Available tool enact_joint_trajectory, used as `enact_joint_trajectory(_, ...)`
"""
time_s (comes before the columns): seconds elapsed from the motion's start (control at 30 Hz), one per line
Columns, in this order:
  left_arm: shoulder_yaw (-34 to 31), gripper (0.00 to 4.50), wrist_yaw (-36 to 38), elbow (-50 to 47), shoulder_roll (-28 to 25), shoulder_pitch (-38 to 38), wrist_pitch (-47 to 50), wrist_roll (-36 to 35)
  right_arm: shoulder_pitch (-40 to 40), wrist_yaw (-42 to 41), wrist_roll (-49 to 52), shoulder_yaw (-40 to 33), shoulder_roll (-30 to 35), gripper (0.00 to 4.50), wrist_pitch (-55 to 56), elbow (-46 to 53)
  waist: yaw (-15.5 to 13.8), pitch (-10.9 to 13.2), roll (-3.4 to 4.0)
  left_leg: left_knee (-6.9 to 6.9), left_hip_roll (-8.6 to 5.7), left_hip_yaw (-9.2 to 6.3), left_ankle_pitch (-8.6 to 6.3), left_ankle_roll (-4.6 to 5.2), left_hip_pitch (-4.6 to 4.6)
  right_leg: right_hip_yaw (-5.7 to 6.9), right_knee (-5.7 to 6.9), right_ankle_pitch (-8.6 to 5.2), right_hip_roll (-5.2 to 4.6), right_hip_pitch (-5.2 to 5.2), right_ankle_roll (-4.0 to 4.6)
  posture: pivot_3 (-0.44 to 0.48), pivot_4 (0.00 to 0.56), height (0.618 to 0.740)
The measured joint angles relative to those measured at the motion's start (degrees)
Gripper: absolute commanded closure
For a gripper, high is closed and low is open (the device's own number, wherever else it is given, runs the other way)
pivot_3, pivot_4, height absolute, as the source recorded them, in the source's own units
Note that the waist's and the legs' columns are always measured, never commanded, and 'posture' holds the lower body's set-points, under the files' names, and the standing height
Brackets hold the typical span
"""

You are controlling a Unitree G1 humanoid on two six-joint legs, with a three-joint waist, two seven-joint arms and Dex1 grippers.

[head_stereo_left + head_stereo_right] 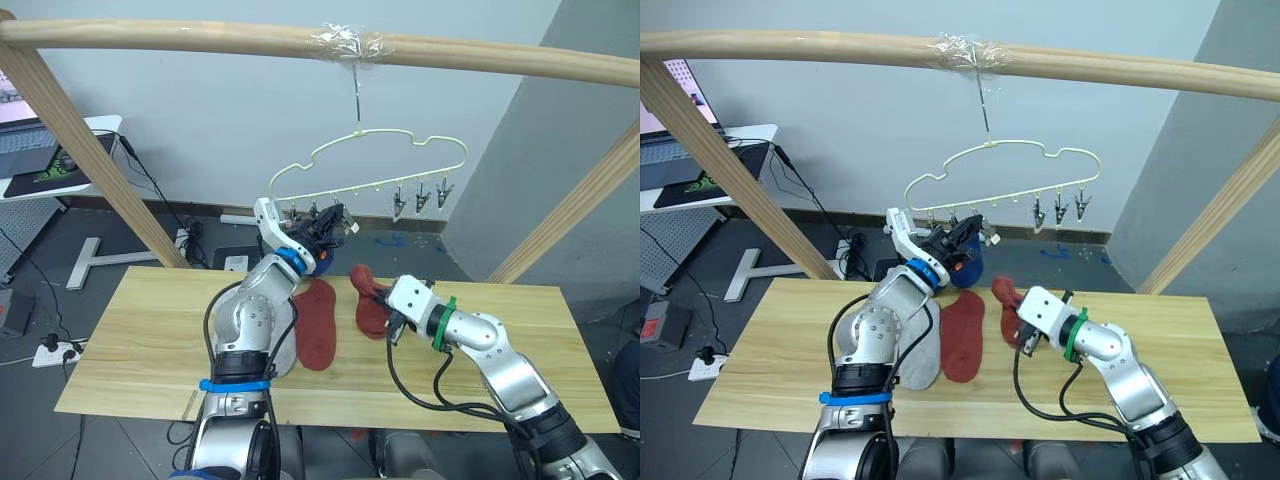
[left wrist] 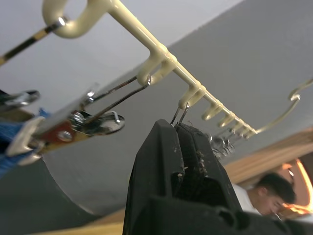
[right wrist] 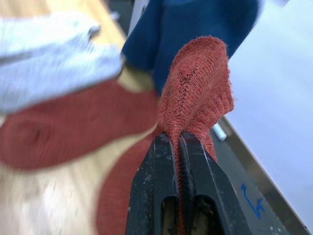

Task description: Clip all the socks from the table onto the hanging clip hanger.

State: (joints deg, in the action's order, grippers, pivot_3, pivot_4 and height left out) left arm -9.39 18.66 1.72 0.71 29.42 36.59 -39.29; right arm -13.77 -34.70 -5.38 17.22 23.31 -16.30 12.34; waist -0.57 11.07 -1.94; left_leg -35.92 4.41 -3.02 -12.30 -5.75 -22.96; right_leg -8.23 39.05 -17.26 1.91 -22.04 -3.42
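The rust red sock point(image 3: 195, 83), just right of centre in the head views, is pinched by its edge between the closed fingers of the right gripper point(image 3: 179, 139), its toe end trailing on the table point(image 1: 500, 360). Above centre, the left gripper point(image 2: 177, 128) is clamped shut on a metal clip point(image 2: 180, 113) of the clip hanger point(image 1: 385, 140). The step in hand looks like clipping this sock; next it must be lifted to the pressed clip.
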Motion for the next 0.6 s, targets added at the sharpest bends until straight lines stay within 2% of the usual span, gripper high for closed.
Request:
enact_joint_trajectory(0.13, 0.3, 4.50, 0.7, -1.0, -0.5, 0.0, 2.1, -0.9, -2.7, 0.6, 0.0, -0.6, -1.1, 4.47, -0.8, 0.0, 0.1, 0.0, 0.00, 0.00, -0.01, -0.01, 0.00, 0.00, -0.02, 0.00, -0.02, 0.01, 0.00, 0.00, 0.00, 0.096, 0.151, 0.740)
enact_joint_trajectory(0.6, 0.7, 4.50, 0.7, -2.6, -0.4, -1.2, 3.0, -1.2, -3.4, 0.1, 0.0, -2.4, -0.4, 4.47, -1.0, -0.1, 0.1, 0.0, 0.00, 0.01, -0.01, 0.00, 0.00, 0.00, -0.03, -0.01, -0.06, 0.11, 0.00, -0.02, 0.17, 0.104, 0.155, 0.740)
